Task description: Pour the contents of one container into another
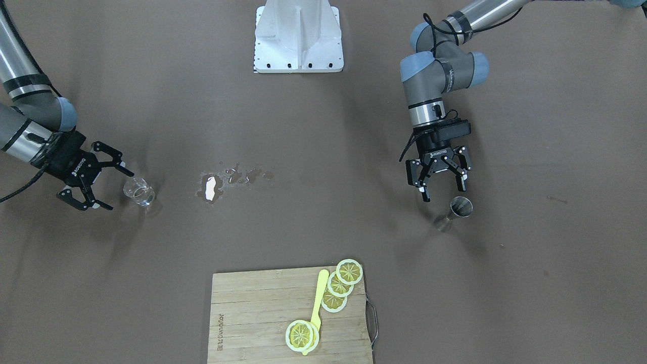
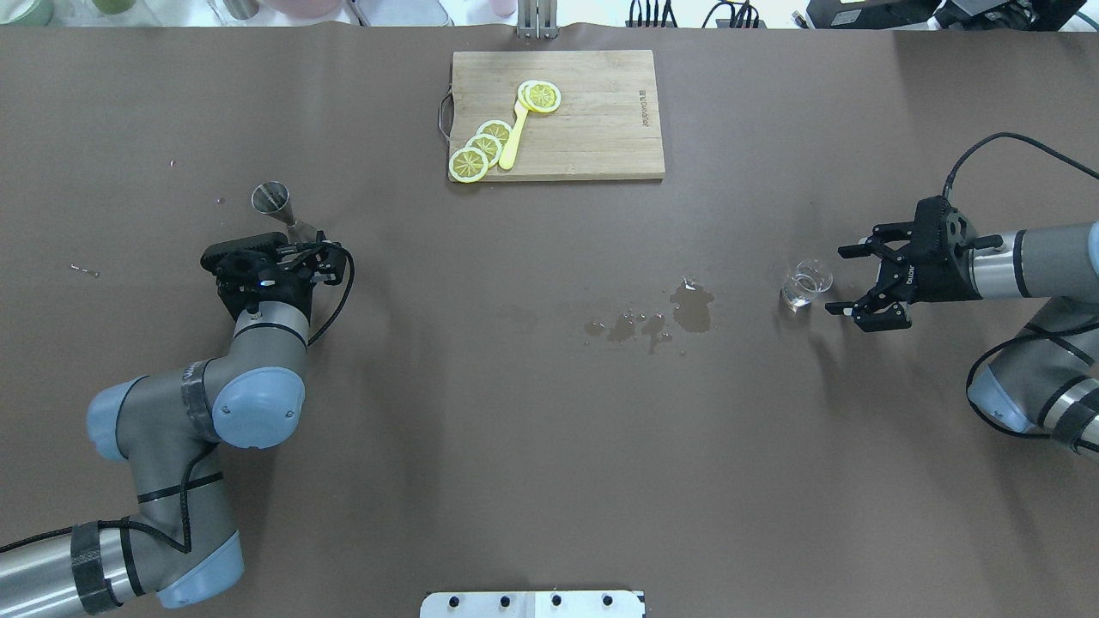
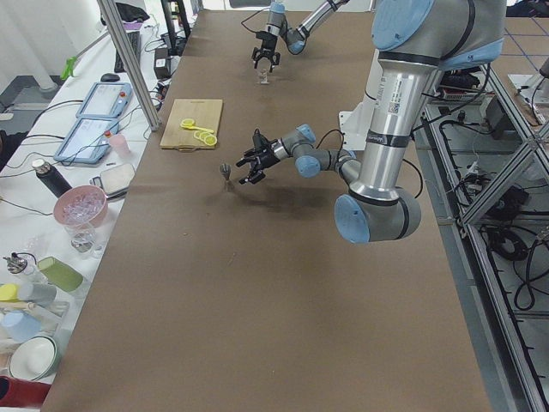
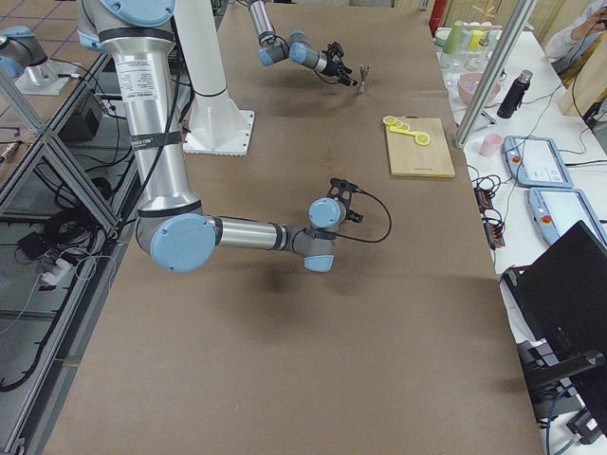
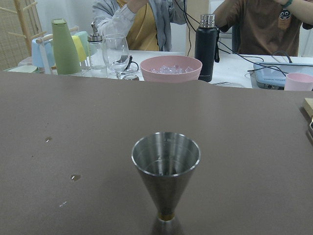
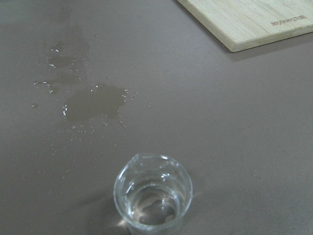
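The one container, a small clear glass cup (image 2: 805, 285), stands upright on the brown table with a little clear liquid in its bottom (image 6: 153, 193). My right gripper (image 2: 836, 281) is open just beside it, fingers level with the cup and apart from it; the front view shows the same gap between gripper (image 1: 120, 190) and cup (image 1: 139, 191). The steel jigger (image 1: 455, 212), the another, stands upright near the other end. My left gripper (image 1: 445, 193) hangs open just behind it, not touching. In the left wrist view the jigger (image 5: 166, 166) fills the centre.
A puddle of spilled liquid (image 2: 691, 307) lies on the table between the two arms, closer to the cup. A wooden cutting board (image 2: 601, 129) with lemon slices (image 2: 468, 163) and a yellow knife (image 2: 513, 142) sits at the far edge. People and bottles are beyond that edge.
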